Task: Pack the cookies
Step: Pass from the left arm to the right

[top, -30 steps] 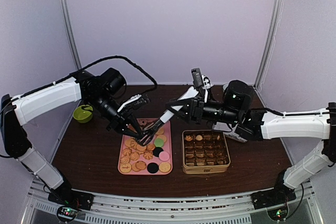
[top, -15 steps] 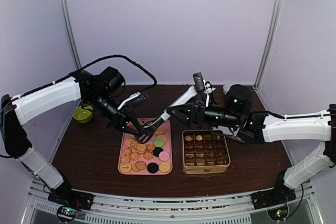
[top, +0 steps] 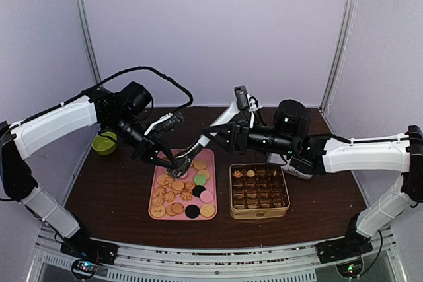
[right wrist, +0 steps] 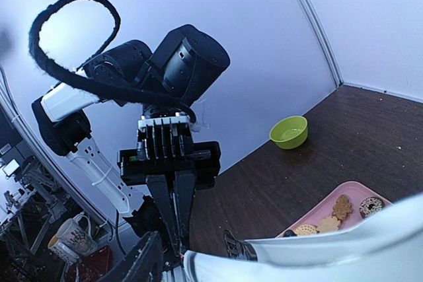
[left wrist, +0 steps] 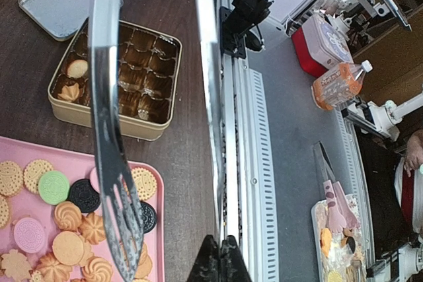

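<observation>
The cookies (top: 180, 193) lie on a pink tray (top: 151, 214): tan round and flower shapes, plus pink, black and green discs. They also show in the left wrist view (left wrist: 66, 242) and the right wrist view (right wrist: 340, 209). Metal tongs (top: 218, 127) slant from the right gripper (top: 223, 138) down to the tray's far edge. The right gripper is part open at their handle. My left gripper (top: 177, 166) is shut on the tip of one tong arm (left wrist: 210, 130). The other, slotted arm (left wrist: 119, 189) hangs over the cookies.
A gold tin (top: 231, 193) with brown paper cups stands right of the tray, a few cookies in its far-left cups (left wrist: 74, 77). Its lid (top: 291, 166) lies behind it. A green bowl (top: 104, 142) sits at the table's left edge.
The right arm has barely moved. The left gripper has stayed at the tong tips over the tray's far edge.
</observation>
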Action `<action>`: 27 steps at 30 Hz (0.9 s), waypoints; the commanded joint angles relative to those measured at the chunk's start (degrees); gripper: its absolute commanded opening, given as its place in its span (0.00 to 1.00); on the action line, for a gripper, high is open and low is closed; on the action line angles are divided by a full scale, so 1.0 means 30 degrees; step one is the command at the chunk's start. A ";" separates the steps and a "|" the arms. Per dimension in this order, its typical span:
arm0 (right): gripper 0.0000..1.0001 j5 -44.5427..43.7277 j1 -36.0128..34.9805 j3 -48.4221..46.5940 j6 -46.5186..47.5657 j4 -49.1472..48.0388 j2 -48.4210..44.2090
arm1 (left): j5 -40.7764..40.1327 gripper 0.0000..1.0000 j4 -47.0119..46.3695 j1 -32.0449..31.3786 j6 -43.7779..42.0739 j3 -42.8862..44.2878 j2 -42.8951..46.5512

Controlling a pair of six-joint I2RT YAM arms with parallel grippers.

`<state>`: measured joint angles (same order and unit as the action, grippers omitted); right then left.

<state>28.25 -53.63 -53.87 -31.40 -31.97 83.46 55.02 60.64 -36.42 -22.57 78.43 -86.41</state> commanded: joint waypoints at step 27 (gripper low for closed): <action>0.45 -0.8297 -0.3421 -0.2945 0.6809 0.6714 0.0107 | -0.3244 0.68 -0.2299 0.5199 -0.1467 -0.2947 0.2707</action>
<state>9.56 -62.39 -59.68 -15.86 -13.87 82.00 47.16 55.16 -25.43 -25.50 71.22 -81.47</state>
